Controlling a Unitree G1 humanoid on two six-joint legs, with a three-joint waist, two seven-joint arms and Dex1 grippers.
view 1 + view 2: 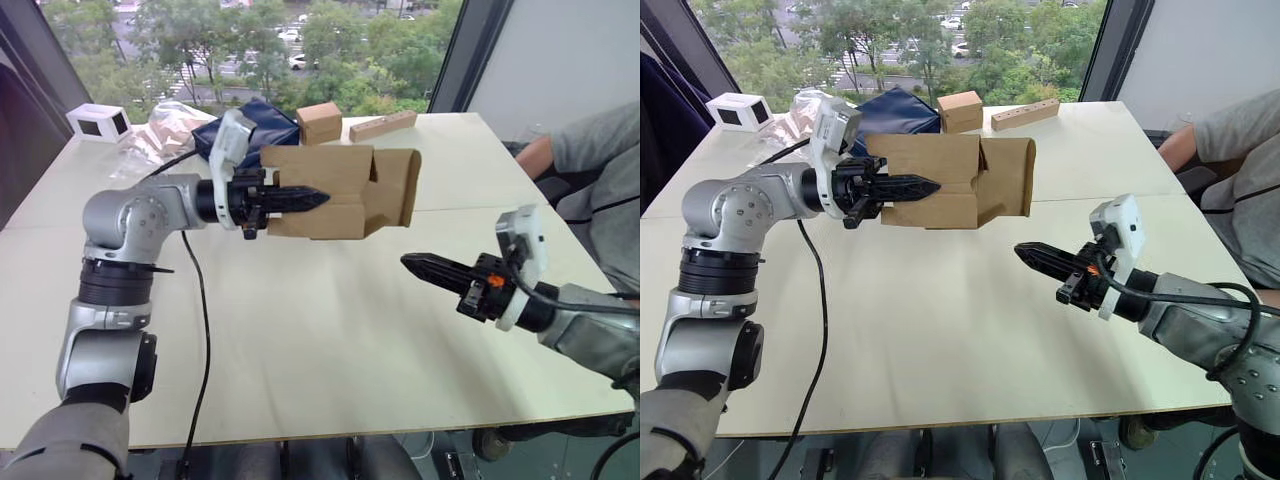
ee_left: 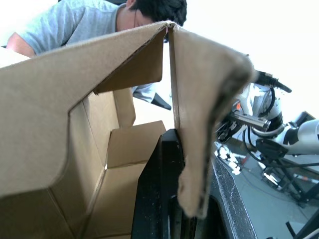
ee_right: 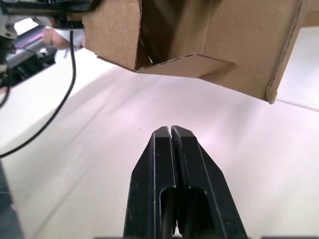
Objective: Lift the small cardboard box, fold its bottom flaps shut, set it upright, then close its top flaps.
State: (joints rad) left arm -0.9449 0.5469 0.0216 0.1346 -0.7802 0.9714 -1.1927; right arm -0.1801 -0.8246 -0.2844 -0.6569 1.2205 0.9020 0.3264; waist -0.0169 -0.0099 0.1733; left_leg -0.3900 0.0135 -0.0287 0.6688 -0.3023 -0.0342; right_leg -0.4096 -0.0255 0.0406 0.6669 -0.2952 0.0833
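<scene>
The box (image 1: 340, 192) hides the tip of one of the left fingers (image 1: 295, 198), where its wall is between them. In the left wrist view the box is cut off by the picture's edges. The person (image 1: 590, 180) beside the surface (image 1: 330, 330) is cut off by the edge. The blue bag (image 1: 262, 122) behind the box is partly hidden.

A pale wooden table (image 1: 330, 330) filled the frame. Along its far edge, upper frame, lay a white device (image 1: 98, 121), crinkled plastic (image 1: 160, 130), a navy bag (image 1: 255, 122), a cube-shaped box (image 1: 320, 122) and a tan bar (image 1: 382, 125).
</scene>
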